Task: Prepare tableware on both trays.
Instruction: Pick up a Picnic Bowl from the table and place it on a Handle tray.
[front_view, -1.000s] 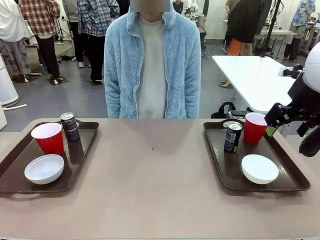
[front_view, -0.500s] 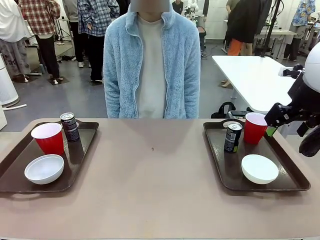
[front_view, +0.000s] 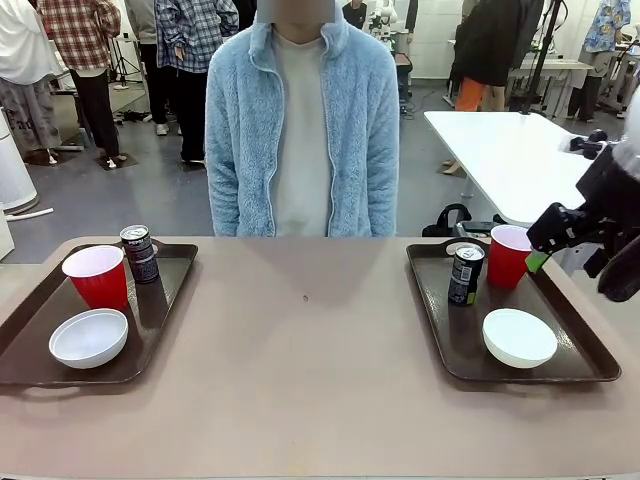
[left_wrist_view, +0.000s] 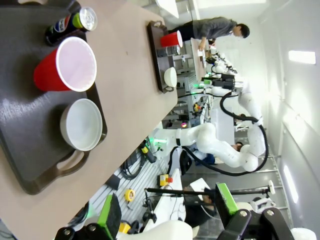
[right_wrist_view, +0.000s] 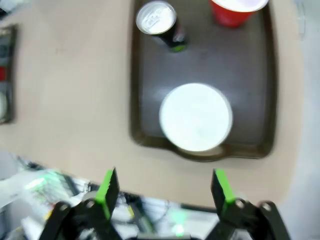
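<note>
On the desk (front_view: 320, 400), both trays appear fully set; little seems left. The 9 o'clock tray (front_view: 170, 300) holds 1 red cup (front_view: 96, 277), 1 can (front_view: 139, 253) and 1 empty bowl (front_view: 89, 337). The 3 o'clock tray (front_view: 440, 320) holds cup (front_view: 509, 257), can (front_view: 464, 274), bowl (front_view: 519, 337). Left gripper (left_wrist_view: 167, 212) and right gripper (right_wrist_view: 165, 192): jaws apart, empty.
</note>
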